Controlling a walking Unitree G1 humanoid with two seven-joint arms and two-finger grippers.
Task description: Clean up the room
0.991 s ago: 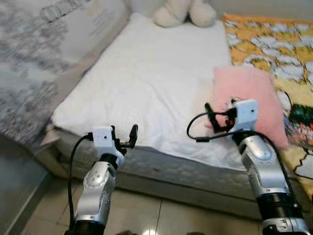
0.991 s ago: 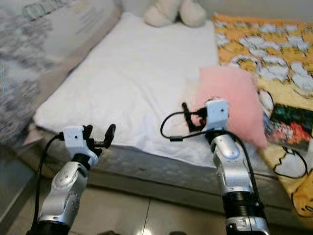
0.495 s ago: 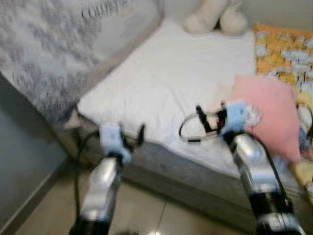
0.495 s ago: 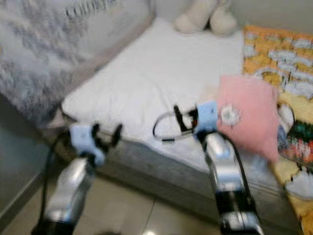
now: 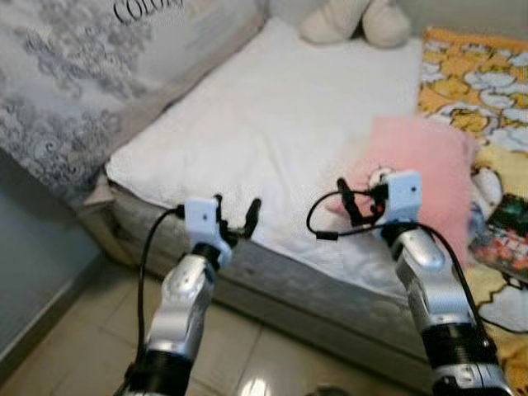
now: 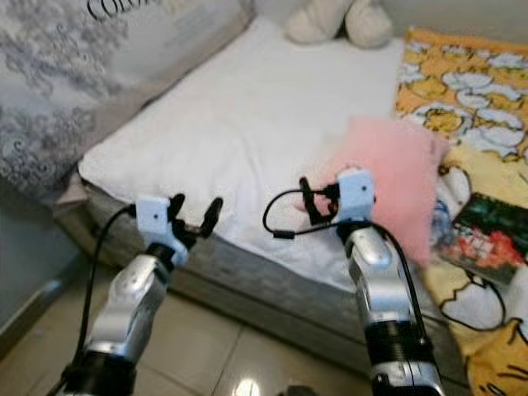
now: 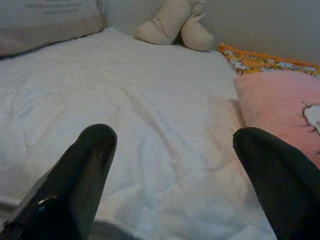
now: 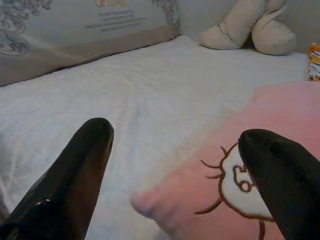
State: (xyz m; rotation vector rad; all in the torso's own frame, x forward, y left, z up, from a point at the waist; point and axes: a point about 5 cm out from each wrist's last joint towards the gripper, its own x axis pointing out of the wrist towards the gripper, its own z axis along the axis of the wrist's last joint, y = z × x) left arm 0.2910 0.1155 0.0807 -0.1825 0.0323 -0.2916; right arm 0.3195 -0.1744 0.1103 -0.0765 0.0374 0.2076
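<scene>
A pink pillow [image 5: 425,165] with a stitched cartoon face lies on the white sheet [image 5: 272,107] near the bed's front edge, partly over a yellow patterned blanket [image 5: 474,70]. My right gripper [image 5: 360,196] hovers open just in front of the pillow's near corner [image 8: 235,195], not touching it. Over the mattress's front edge, further left, my left gripper [image 5: 237,213] is open and holds nothing. A cream plush toy [image 5: 355,21] sits at the far end of the bed. A dark green book [image 5: 505,241] lies on the blanket to the right of the pillow.
A big grey patterned cushion [image 5: 74,74] leans along the bed's left side. The mattress side [image 5: 272,285] stands in front of me above a tiled floor [image 5: 91,346]. The white sheet between the cushion and the pink pillow is bare.
The whole picture swung and blurred half a second ago, so the camera moved. Both arms stay raised with fingers open, and the pillow lies where it was.
</scene>
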